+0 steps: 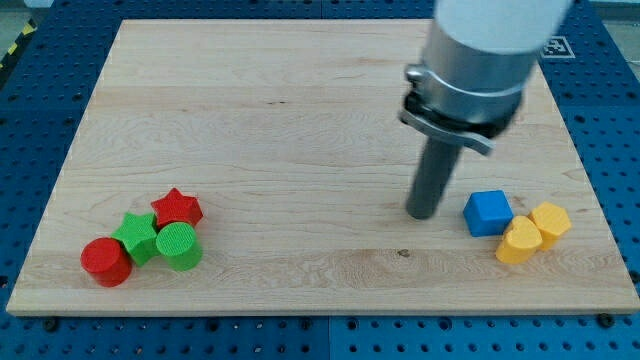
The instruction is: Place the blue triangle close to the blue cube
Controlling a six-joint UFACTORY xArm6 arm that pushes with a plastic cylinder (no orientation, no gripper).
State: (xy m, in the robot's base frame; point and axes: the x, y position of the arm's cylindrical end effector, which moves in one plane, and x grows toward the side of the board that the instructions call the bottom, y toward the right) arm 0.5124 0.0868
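The blue cube [488, 212] sits on the wooden board [250, 120] at the view's lower right. I see no blue triangle in this view; it may be hidden behind the arm, I cannot tell. My tip [423, 213] rests on the board just to the left of the blue cube, a small gap apart from it. The rod rises into the grey arm body [470, 70] at the view's top right.
Two yellow blocks [520, 241] [550, 221] touch each other just right of and below the blue cube. At the lower left a cluster holds a red star [177, 208], a green star [136, 235], a green cylinder [179, 246] and a red cylinder [105, 261].
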